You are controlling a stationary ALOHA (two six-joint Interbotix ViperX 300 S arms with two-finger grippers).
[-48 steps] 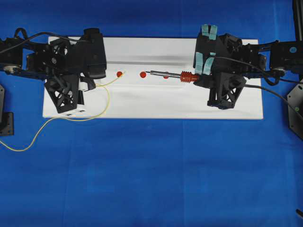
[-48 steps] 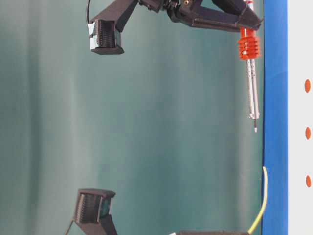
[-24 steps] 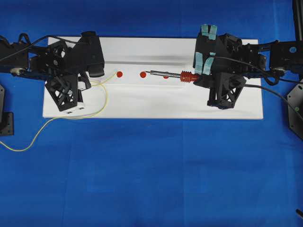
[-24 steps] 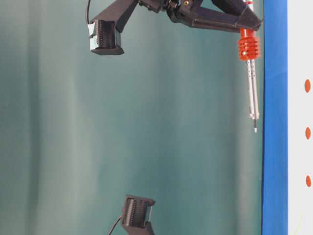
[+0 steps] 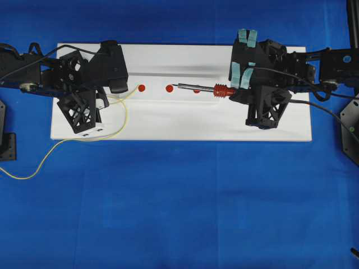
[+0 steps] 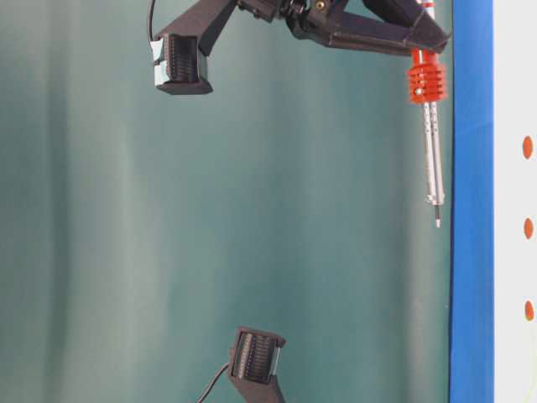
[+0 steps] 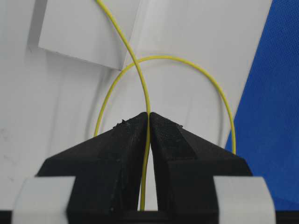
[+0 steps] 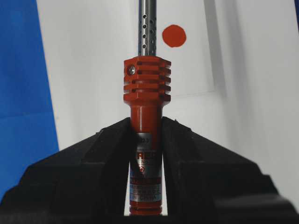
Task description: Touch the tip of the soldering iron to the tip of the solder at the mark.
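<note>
Your left tool [image 7: 148, 122] pinched tight on the solder [image 7: 147, 135], wire running up toward 12 o'clock and off frame, a second loop [image 7: 187, 63] arcing toward 3 o'clock, white board [image 7: 56, 93] beneath, blue table [image 7: 273, 116] at 3 o'clock.
</note>
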